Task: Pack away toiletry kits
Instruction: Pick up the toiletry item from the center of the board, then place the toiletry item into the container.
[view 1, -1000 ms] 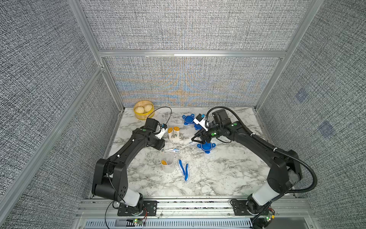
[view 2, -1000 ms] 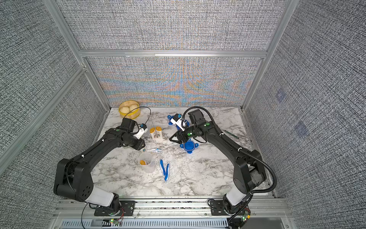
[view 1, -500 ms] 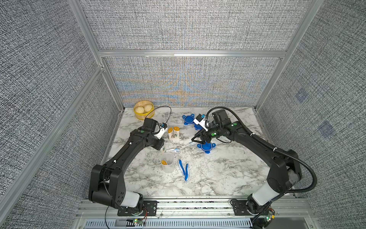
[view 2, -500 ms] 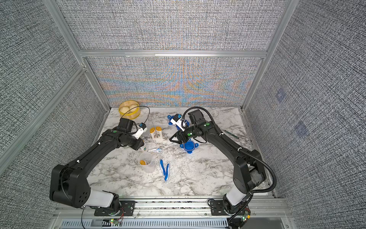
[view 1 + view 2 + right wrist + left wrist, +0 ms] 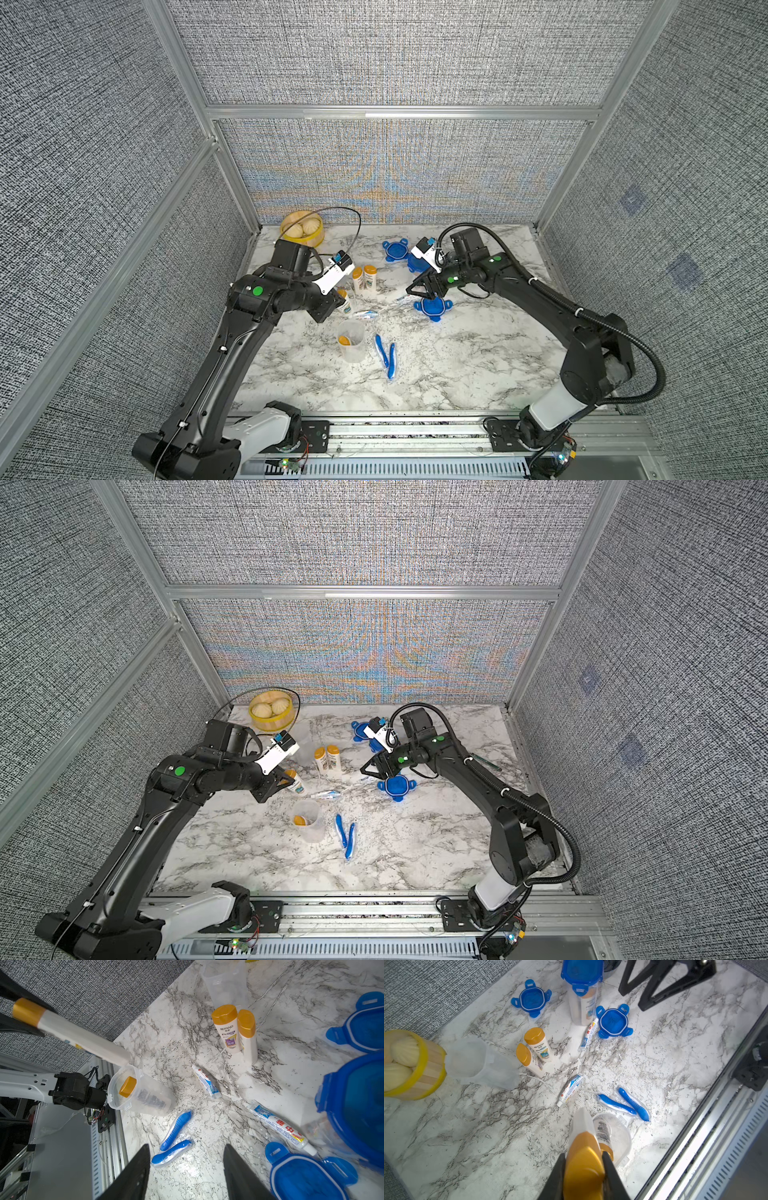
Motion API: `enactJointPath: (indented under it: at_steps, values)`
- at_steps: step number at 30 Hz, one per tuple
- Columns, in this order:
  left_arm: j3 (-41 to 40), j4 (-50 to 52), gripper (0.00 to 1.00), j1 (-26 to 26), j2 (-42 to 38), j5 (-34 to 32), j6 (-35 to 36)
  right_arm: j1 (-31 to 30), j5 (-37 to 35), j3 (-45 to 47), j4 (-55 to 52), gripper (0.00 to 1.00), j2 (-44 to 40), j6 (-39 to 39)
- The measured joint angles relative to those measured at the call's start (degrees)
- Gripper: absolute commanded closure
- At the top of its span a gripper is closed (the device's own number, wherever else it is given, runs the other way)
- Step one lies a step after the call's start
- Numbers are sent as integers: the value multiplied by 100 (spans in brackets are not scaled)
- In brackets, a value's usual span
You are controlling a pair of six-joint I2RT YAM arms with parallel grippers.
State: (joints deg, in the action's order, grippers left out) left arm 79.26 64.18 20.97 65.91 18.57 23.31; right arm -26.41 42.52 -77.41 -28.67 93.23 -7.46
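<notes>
The left tool (image 5: 583, 1154) is closed on the cap end of an orange-capped bottle (image 5: 581, 1122), held tilted above the desk (image 5: 477, 1136). Just past the bottle's end stands an open clear cup (image 5: 623, 1136) with a second bottle (image 5: 602, 1130) inside. The right tool (image 5: 186, 1149) hangs part open, empty. A blue lid (image 5: 301, 1180) and toothpaste tube (image 5: 276, 1124) lie beside it, and two toothbrushes (image 5: 175, 1129) lie farther out.

Lidded cup (image 5: 356, 1103) blurred, cropped at edge

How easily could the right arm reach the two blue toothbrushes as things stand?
Likely yes, easily: the right end effector is open and empty, and the toothbrushes lie uncovered near it, with nothing between.
</notes>
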Motion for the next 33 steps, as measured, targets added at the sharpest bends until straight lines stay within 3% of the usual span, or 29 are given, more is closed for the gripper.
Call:
enactJointPath:
  at_steps: [10,33]
  values:
    - [254,813,89,107,278,282,662,72,111,83,15,42,-55,31]
    - [-1508,-772,87,409,459,575,354,81,149,153,20,42,-90,66]
